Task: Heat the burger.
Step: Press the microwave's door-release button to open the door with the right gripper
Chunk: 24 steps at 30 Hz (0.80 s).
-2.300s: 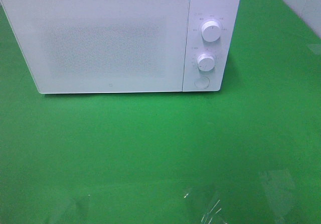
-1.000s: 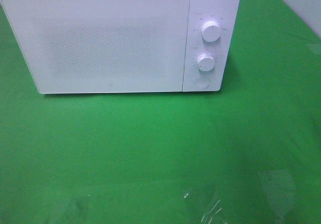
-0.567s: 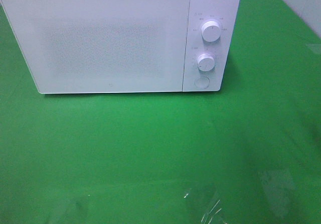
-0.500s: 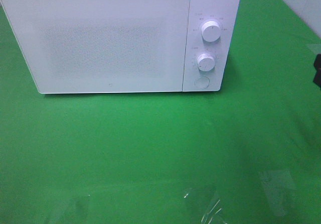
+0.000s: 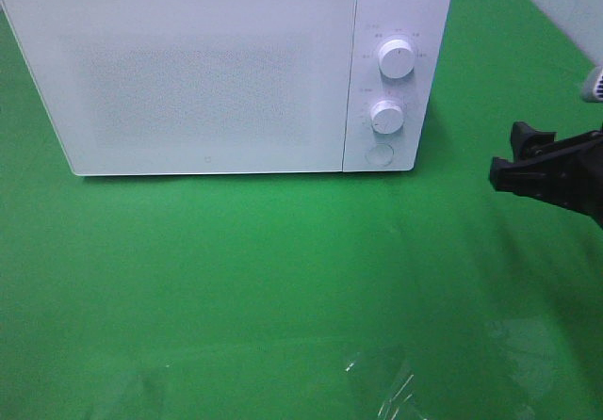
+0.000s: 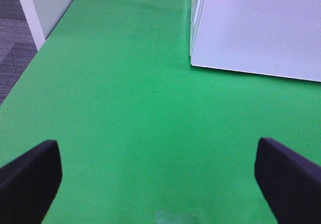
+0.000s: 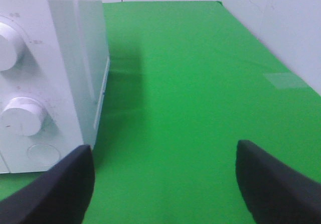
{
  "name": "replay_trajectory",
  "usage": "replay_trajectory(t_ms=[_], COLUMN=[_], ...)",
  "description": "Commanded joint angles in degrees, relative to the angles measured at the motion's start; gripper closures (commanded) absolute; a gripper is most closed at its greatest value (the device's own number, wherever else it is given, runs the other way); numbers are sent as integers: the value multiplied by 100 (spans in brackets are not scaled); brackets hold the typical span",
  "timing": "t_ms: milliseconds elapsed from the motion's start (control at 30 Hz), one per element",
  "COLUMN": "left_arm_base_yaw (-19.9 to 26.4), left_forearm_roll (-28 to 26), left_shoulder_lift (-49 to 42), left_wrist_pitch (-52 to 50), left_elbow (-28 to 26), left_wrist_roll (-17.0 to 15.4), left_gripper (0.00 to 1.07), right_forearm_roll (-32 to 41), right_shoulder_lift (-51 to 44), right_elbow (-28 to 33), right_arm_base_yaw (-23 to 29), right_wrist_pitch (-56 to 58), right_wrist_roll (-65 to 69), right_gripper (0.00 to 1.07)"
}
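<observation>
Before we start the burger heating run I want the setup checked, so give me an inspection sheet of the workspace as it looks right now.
Surface: green cloth, flat, with shiny clear patches near the front edge.
Job's things: burger, nothing seen. The white microwave has its door shut; the upper knob, lower knob and round button are on its right panel.
Clutter: nothing seen.
Grippers: left gripper open, empty, over bare cloth near the microwave's left front corner. Right gripper open, empty, to the right of the control panel, not touching it.
Cables: nothing seen.
Surroundings: white wall along the table's right side; grey floor beyond its left side.
</observation>
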Motion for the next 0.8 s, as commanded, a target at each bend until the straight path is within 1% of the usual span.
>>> replay_trajectory(t_ms=[33,133,167,200,267,367,400,667,767,800], left_arm_base_yaw=[6,6,6,6,6,6,6,6,6,6], left_forearm_roll=[-29,-29,-29,-29,-29,-29,-29,-29,-29,-29], left_shoulder_lift=[-29,-29,-29,-29,-29,-29,-29,-29,-29,-29], left_wrist_pitch=[-23,-23,-23,-23,-23,-23,-23,-23,-23,-23], left_elbow=[11,11,11,11,11,11,11,11,11,11], left_wrist_roll=[-11,-11,-11,-11,-11,-11,-11,-11,-11,-11], left_gripper=[10,10,10,10,10,10,10,10,10,10], right_forearm_roll=[223,229,235,235,298,338,372,372,372,372], right_shoulder_lift=[430,544,739,739,1134,1232,1501,1902,1977,1994], right_elbow=[-252,-304,-453,-453,-756,-831,-1026,-1312,-1409,-1427], right_arm_base_yaw=[642,751,911,911,1197,1261,1398,1495,1495,1495], right_wrist_pitch=[-430,-504,-573,-573,-561,-567,-573,-498,-464,-447], right_wrist_roll=[-103,-103,-103,-103,-103,-103,-103,-46,212,561], right_gripper=[31,31,31,31,31,31,31,32,31,31])
